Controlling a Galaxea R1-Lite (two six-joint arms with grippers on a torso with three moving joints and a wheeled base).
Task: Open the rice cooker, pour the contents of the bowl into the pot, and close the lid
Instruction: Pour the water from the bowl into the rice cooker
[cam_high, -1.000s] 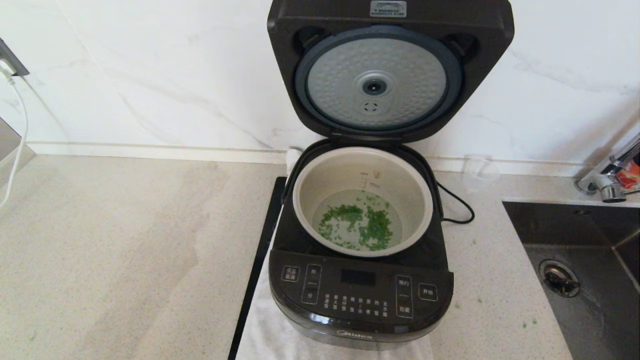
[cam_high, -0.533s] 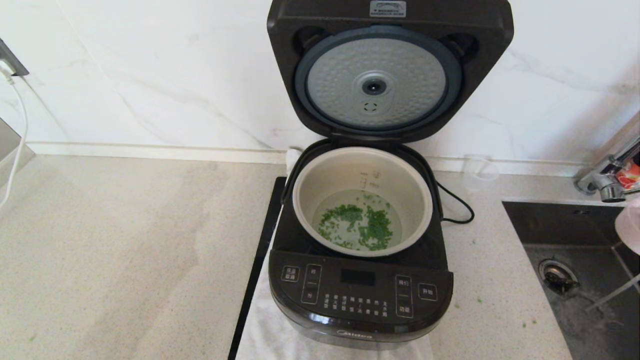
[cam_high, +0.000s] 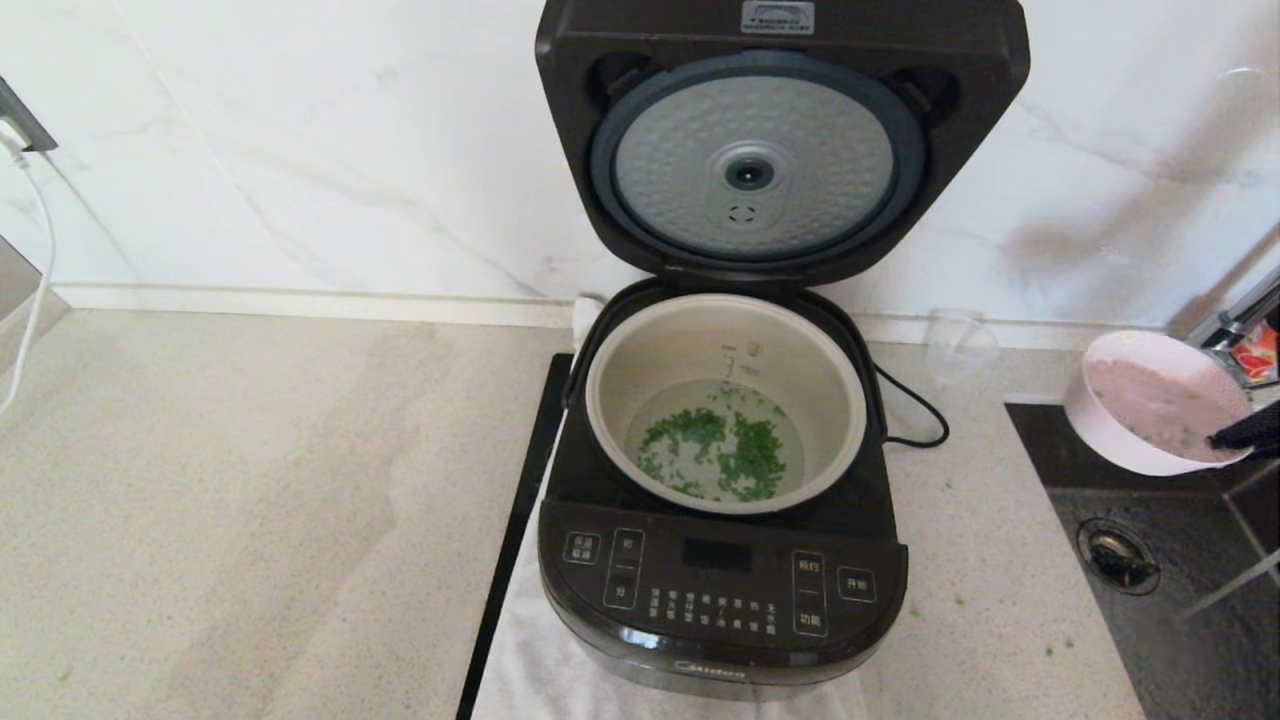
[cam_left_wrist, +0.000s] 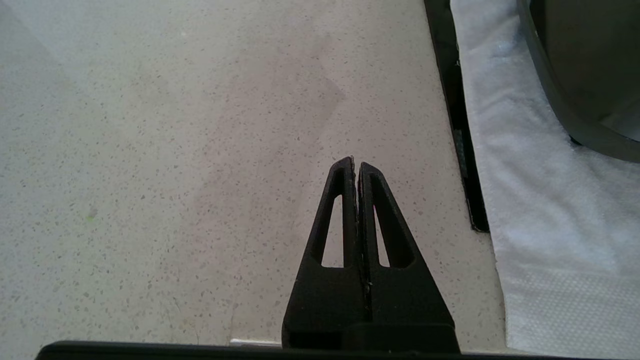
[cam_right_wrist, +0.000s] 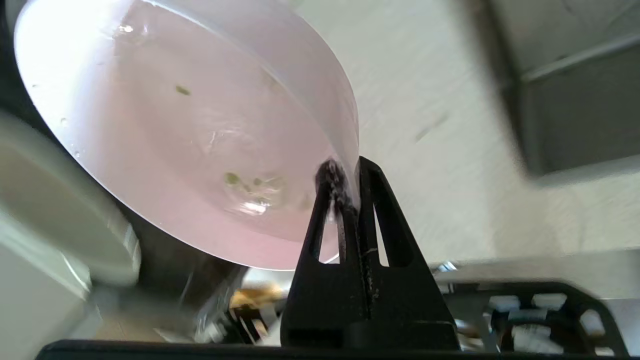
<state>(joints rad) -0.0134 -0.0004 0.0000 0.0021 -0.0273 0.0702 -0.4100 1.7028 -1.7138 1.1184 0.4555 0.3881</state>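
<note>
The black rice cooker (cam_high: 722, 590) stands in the middle of the counter with its lid (cam_high: 780, 140) swung fully up, dimpled silver disc facing me. Its grey-beige pot (cam_high: 620, 400) holds clear water with chopped green herb bits (cam_high: 715, 450). At the far right, over the sink's far-left corner, my right gripper (cam_high: 1232, 438) (cam_right_wrist: 350, 167) is shut on the rim of the pale pink bowl (cam_high: 1155, 400) (cam_right_wrist: 200, 135). The bowl is tilted and holds water with a few green specks. My left gripper (cam_left_wrist: 356, 162) is shut on nothing, low over the counter left of the cooker.
A dark sink (cam_high: 1190, 560) with a drain fills the right side, a tap (cam_high: 1225, 350) behind it. A small clear cup (cam_high: 955, 345) stands by the wall right of the cooker. White cloth (cam_high: 530, 660) lies under the cooker; a black strip (cam_high: 515, 540) runs along its left.
The pink bowl, held by my right gripper, has come into the head view from the right edge and risen over the sink's corner. The cooker, lid and left arm have not moved.
</note>
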